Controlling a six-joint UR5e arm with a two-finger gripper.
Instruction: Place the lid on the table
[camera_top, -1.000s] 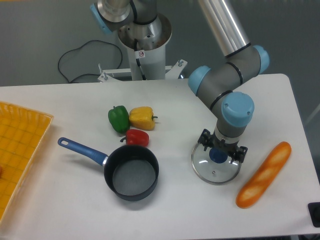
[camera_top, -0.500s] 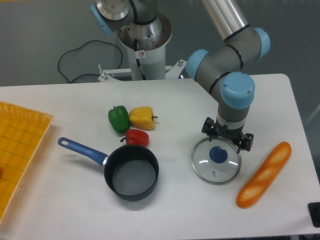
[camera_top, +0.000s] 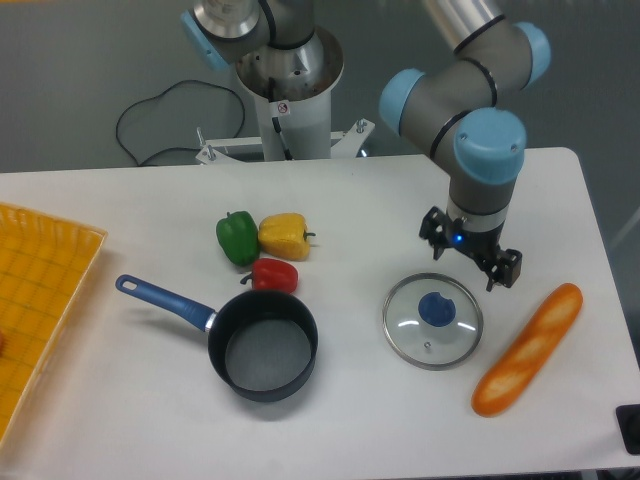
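Note:
The lid (camera_top: 432, 320), clear glass with a metal rim and a blue centre knob, lies flat on the white table (camera_top: 360, 210) right of centre. My gripper (camera_top: 470, 255) is open and empty. It hangs above and slightly right of the lid, clear of the knob. The dark saucepan (camera_top: 262, 346) with a blue handle stands uncovered to the left of the lid.
A baguette (camera_top: 527, 349) lies right of the lid near the table's right edge. Green (camera_top: 237, 237), yellow (camera_top: 283, 236) and red (camera_top: 273, 274) peppers sit behind the saucepan. A yellow grid tray (camera_top: 35, 300) is at the far left.
My gripper let go of the lid's knob and rose up and to the right. The lid stays flat on the table where it was.

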